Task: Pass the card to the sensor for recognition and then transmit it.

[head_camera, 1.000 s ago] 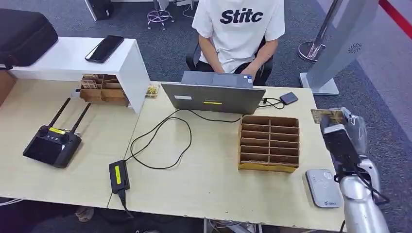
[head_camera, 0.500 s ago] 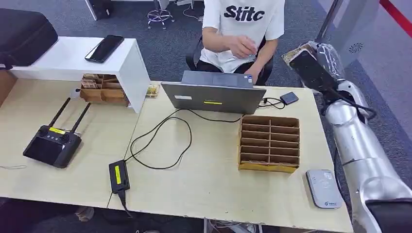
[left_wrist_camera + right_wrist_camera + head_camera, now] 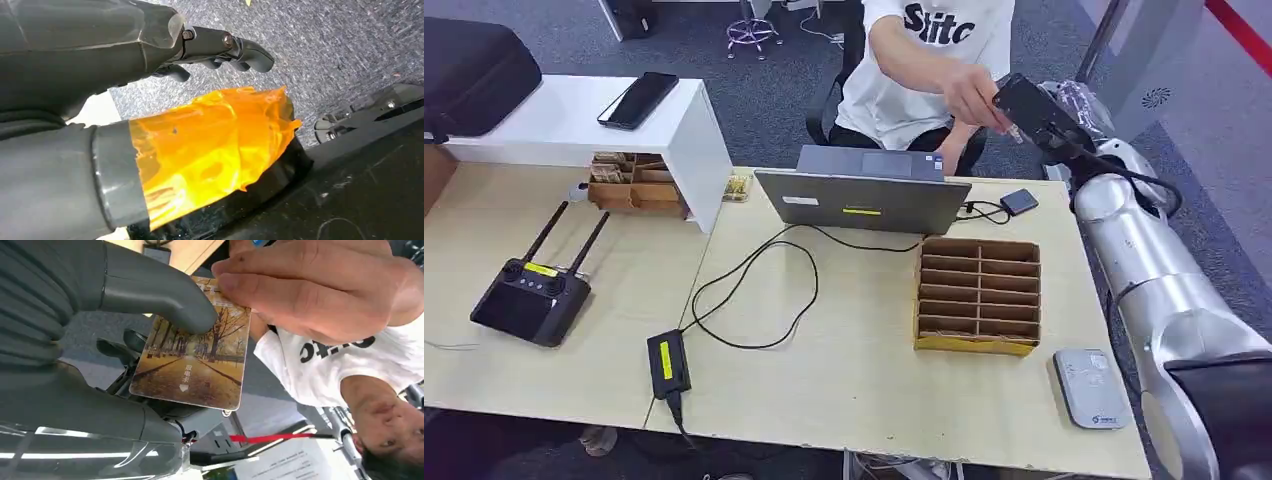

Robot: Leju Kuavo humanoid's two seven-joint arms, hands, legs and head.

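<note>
My right hand (image 3: 1041, 118) is raised over the table's far right corner, toward a seated person in a white shirt. In the right wrist view it holds the card (image 3: 192, 362), printed with an autumn tree avenue, between thumb (image 3: 160, 295) and fingers. The person's hand (image 3: 320, 285) pinches the card's far edge; the same hand (image 3: 974, 95) meets mine in the head view. The grey-white card sensor (image 3: 1092, 388) lies flat at the table's front right corner. My left hand (image 3: 165, 125) hangs over grey carpet, its thumb wrapped in orange film, holding nothing.
A grey laptop (image 3: 864, 200) stands at the table's far edge, a cardboard divider box (image 3: 977, 295) in front of it. A black cable and adapter (image 3: 667, 362), a black remote controller (image 3: 529, 300) and a white shelf (image 3: 694, 130) with a phone (image 3: 637, 100) lie left.
My right arm swung up from beside the table's right edge to the person with the card. The person reached out and took hold of the card's edge.
</note>
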